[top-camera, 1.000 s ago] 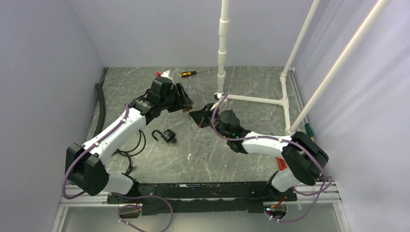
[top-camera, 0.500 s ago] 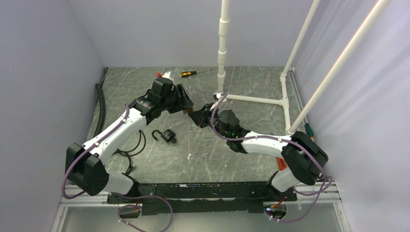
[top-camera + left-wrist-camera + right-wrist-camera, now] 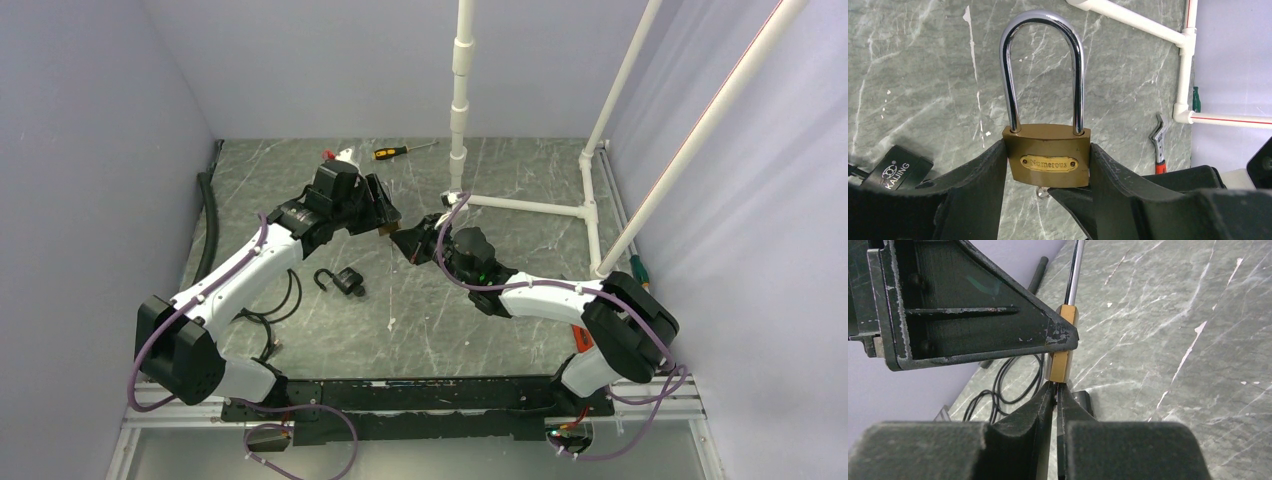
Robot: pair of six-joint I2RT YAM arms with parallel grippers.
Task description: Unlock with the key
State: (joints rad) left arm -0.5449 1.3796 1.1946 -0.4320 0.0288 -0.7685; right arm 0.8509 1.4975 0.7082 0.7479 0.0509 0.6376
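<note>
Left hand (image 3: 1048, 161) partway open, clamped on the side edges of the brass padlock (image 3: 1048, 145) above the grey marbled counter (image 3: 923, 75), smooth chrome U-shackle (image 3: 1042, 18) and long axis pointing 12 o'clock, small silver key (image 3: 1044, 192) at its 6 o'clock, right hand (image 3: 1055, 390) just below with black fingers nearly closed, grip on key unclear.
</note>
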